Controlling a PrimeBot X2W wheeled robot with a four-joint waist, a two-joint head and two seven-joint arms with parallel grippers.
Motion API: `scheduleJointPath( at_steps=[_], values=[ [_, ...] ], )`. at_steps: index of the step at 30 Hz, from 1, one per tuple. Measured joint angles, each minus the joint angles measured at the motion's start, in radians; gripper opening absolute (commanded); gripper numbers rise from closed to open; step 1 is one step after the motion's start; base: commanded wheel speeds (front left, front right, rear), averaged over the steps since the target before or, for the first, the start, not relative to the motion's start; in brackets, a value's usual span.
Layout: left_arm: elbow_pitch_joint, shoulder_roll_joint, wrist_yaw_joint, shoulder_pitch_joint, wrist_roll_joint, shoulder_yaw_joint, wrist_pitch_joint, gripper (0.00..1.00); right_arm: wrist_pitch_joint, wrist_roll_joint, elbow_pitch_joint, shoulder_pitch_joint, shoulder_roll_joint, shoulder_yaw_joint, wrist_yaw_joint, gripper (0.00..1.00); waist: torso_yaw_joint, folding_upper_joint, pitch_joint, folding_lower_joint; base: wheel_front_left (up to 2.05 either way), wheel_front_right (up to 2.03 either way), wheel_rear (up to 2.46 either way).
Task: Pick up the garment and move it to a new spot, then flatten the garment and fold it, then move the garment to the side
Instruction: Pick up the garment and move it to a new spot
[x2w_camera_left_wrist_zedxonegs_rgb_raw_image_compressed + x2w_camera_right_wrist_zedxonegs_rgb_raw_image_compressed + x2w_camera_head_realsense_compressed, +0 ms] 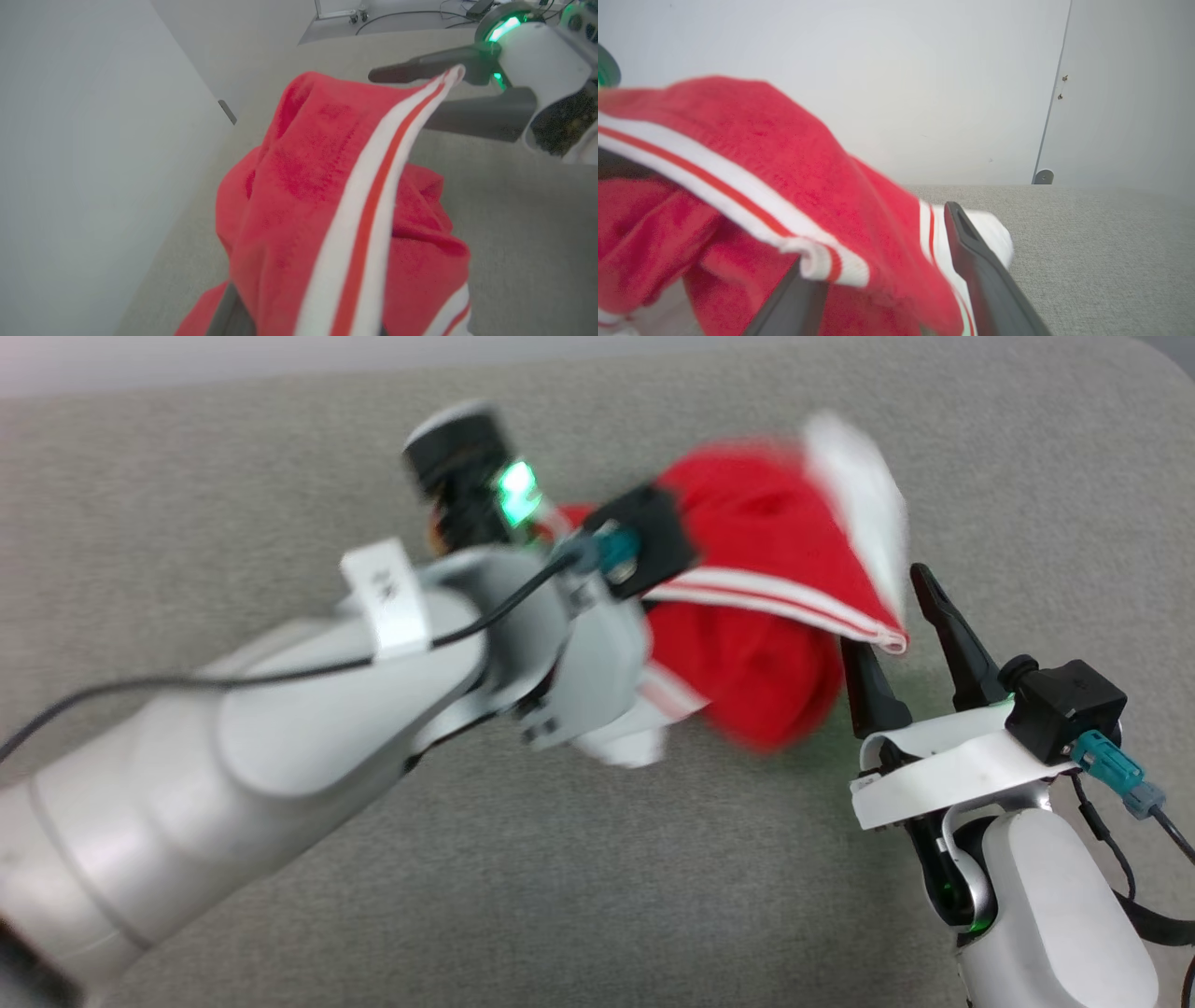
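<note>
Grey padded desk [560,859], looks like early days: garment [756,532] bunched up, pinched in left gripper [303,324]; right gripper [896,635] wide open at striped hem. Flattening, folding, shifting aside all left.

Grey surface [560,877] bare before the garment [756,653], both flanks blocked
The left arm [280,737] bars the garment's left side; the right gripper [885,611], jaws spread, stands at its right hem. In front of the garment the grey surface lies bare; behind it a pale wall [901,70] rises.
</note>
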Motion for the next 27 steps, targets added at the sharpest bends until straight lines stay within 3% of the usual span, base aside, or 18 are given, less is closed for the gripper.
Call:
scheduleJointPath(
  at_steps=[7, 14, 27],
  values=[
    [-0.095, 0.157, 0.0, 0.109, 0.114, 0.001, 0.182, 0.0, 0.0, 0.02, -0.026, 0.015, 0.001, 0.012, 0.0, 1.0, -0.054, 0.0, 0.038, 0.0, 0.0, 0.0, 0.0],
    [-0.099, 0.262, 0.0, 0.133, 0.268, 0.001, 0.27, 0.0, 0.0, 0.037, -0.034, 0.019, 0.001, 0.021, 0.0, 1.0, -0.074, 0.0, 0.06, 0.0, 0.0, 0.0, 0.0],
    [-0.15, 0.272, 0.002, 0.18, 0.259, 0.009, 0.375, 0.0, 0.0, 0.072, -0.05, 0.014, 0.001, 0.044, 0.0, 1.0, -0.094, 0.0, 0.11, 0.0, 0.0, 0.0, 0.0]
  ],
)
